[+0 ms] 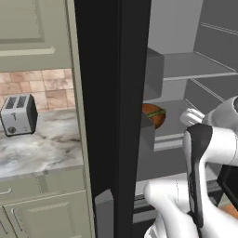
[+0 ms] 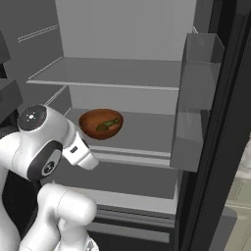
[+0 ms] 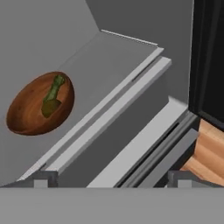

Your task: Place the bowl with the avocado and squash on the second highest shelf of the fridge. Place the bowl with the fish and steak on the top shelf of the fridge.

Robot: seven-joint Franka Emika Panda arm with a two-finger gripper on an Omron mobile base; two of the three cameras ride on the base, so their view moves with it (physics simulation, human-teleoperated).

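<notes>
A brown wooden bowl (image 2: 100,123) rests on the second highest shelf (image 2: 147,131) of the open fridge (image 2: 122,29), near its left side. In it lie the dark green avocado (image 3: 49,108) and the slender light-green squash (image 3: 55,85). The same bowl (image 1: 155,115) peeks out past the black door frame, and it sits at the left in the hand view (image 3: 40,103). The top shelf (image 2: 112,73) above it is bare. My gripper (image 3: 112,181) is open, drawn back from the bowl and lower than it, with nothing between its fingertips (image 3: 43,179). The bowl with the fish and steak is out of view.
Grey door bins (image 2: 196,98) hang on the fridge door at the right. Lower shelves and a drawer front (image 3: 144,144) lie under the hand. A silver toaster (image 1: 18,115) stands on the marble counter (image 1: 42,148) left of the fridge. Wooden floor (image 3: 210,148) shows beyond the fridge edge.
</notes>
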